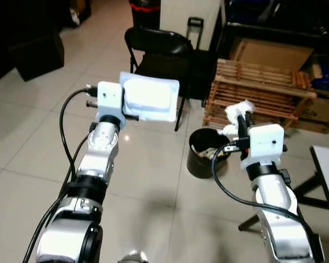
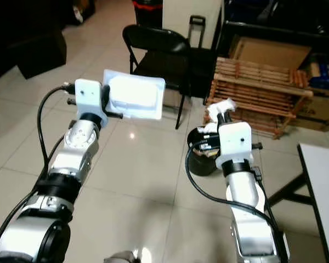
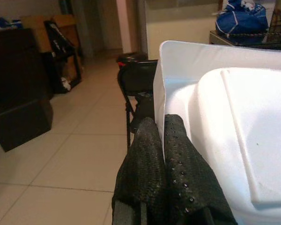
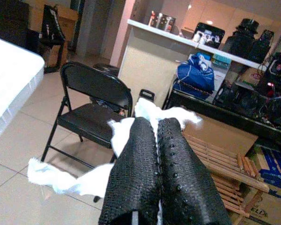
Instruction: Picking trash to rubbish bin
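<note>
Legible text: one partial marking. A cardboard box on the floor beneath the wooden slatted rack carries dark printed letters that read approximately "ELIX"; the start of the word is cut off and the reading is uncertain. The blue boxes beside it bear white print too small to read.

The floor is lying under everything — pale glossy tiles with thin grout lines, and a small light spot is reflecting on them. A black rubbish bin is standing on it with some trash inside. Just behind the bin a wooden slatted rack is resting — and beside the rack a black folding chair is standing.
</note>
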Controlling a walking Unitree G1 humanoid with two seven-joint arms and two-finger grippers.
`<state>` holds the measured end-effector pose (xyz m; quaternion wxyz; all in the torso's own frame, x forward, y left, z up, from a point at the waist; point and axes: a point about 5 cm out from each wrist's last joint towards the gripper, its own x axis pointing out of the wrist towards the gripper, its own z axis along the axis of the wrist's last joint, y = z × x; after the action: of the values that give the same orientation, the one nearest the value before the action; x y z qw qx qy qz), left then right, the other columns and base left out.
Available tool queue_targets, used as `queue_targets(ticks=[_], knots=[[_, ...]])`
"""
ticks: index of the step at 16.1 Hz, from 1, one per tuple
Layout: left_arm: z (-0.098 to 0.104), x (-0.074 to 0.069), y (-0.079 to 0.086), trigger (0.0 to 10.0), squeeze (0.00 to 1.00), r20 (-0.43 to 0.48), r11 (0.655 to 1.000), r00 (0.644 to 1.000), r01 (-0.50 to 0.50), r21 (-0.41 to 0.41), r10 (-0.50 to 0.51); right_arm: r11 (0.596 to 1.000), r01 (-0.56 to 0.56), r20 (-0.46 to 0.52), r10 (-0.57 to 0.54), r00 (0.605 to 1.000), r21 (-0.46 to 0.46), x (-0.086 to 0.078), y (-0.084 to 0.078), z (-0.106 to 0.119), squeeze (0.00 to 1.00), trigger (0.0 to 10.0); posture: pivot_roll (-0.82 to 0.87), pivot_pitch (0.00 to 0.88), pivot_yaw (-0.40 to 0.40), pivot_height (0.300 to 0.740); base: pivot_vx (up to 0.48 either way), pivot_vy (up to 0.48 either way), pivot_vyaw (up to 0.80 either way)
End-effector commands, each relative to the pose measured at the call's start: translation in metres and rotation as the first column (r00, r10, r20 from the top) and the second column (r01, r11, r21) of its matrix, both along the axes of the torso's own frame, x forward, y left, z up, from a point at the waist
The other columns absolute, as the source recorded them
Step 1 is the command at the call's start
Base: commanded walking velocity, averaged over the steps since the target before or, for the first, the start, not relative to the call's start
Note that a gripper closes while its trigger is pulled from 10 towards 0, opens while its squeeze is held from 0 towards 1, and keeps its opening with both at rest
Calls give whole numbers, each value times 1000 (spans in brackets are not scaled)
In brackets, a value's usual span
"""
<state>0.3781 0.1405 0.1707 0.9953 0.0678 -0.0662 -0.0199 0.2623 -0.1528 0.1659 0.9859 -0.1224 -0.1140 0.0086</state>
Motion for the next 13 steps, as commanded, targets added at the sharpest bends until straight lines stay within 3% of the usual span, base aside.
queue_targets(ticks=[1,13], knots=[[1,0,-13,0,0,-4,999,999,39,3,-39,1000,21,10,-21,1000,-6,-2,-7,3,0,10000,151,102,-16,740,461,0,0],[-1,-1,-14,0,0,-17,999,999,48,-1,-48,999,38,-7,-38,999,24,-3,-9,2,0,10000,148,109,-17,740,461,0,0]])
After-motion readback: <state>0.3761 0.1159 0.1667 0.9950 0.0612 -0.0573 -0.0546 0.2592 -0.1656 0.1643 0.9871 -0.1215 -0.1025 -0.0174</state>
